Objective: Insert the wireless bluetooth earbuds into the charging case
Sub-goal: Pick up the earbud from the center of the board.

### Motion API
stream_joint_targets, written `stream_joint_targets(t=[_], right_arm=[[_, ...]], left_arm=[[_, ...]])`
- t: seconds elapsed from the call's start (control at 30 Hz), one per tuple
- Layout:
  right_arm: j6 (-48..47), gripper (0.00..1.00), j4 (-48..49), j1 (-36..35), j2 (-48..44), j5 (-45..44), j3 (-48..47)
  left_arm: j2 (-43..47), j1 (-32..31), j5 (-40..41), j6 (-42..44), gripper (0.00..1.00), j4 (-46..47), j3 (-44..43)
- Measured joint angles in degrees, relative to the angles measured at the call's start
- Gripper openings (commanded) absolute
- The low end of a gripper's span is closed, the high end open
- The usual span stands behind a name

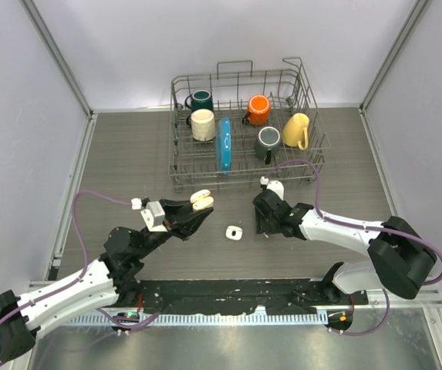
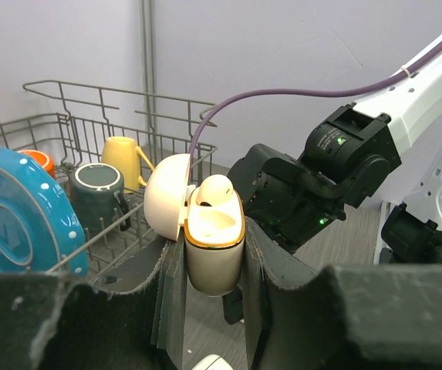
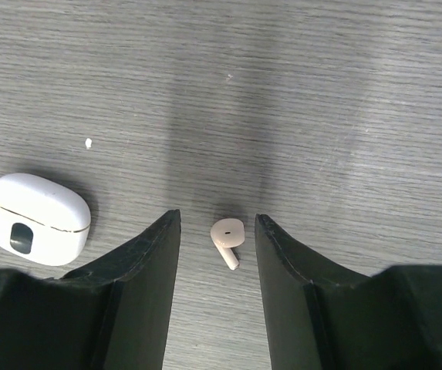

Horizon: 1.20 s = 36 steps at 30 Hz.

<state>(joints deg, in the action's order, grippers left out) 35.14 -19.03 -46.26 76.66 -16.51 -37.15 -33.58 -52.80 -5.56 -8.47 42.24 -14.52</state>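
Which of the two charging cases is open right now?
The cream case held by the left end effector, lid swung back; the white case on the table is shut.

Smooth cream plastic charging case (image 2: 214, 248); matt grey wood-grain table (image 3: 321, 92)

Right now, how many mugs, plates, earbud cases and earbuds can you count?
Mugs: 5
Plates: 1
Earbud cases: 2
Earbuds: 2
Total: 10

Open cream charging case (image 2: 214, 250), one earbud (image 2: 215, 191) inside, in the left tool (image 2: 211, 270)
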Motion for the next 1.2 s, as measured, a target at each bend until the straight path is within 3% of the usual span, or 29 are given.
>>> stream_joint_targets(t=[1.2], right_arm=[[-7.6,0.43,-1.4,0.0,3.5,3.5,-1.3]], left_arm=[[-0.2,0.0,0.0,0.0,0.00,-0.1,0.0]])
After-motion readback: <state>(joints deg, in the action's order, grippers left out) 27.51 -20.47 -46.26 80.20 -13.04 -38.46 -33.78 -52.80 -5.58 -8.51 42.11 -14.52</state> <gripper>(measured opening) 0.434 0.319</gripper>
